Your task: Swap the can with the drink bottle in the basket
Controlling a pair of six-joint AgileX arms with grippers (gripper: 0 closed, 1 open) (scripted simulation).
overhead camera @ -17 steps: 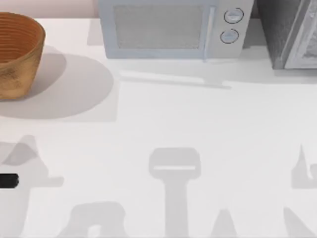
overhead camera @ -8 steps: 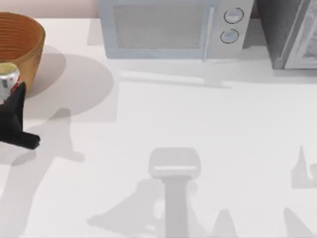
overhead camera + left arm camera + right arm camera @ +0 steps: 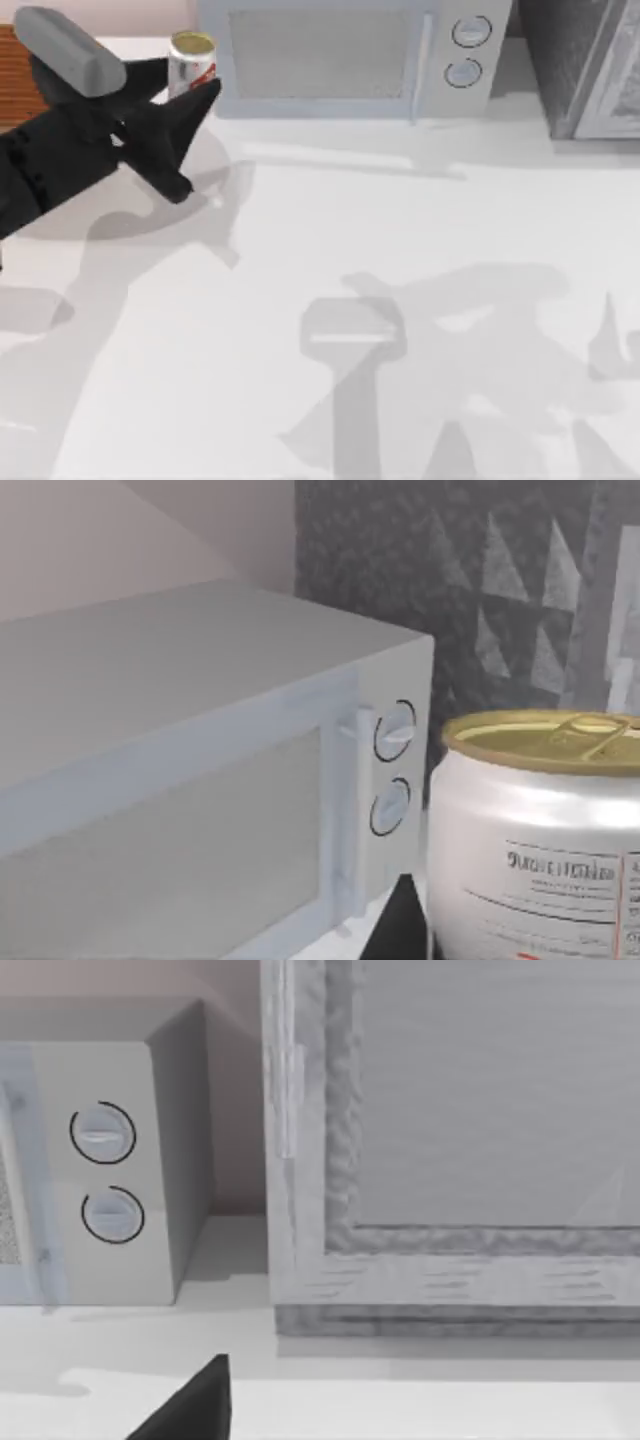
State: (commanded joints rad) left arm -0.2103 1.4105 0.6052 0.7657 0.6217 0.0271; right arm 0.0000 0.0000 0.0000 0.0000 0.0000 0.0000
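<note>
White can [image 3: 191, 62] carried high in the left gripper [image 3: 185, 95], just in front of the microwave [image 3: 345, 55].

Its fingers are closed on the can's sides, keeping it upright and clear of the table [image 3: 400, 280]; I judge it is being taken away from the basket [image 3: 18, 90], which sits behind the arm at far left.

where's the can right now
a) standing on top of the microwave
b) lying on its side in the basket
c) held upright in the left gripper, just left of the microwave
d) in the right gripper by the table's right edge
c: the can stands upright between the fingers of the left gripper, just left of the microwave.
</note>
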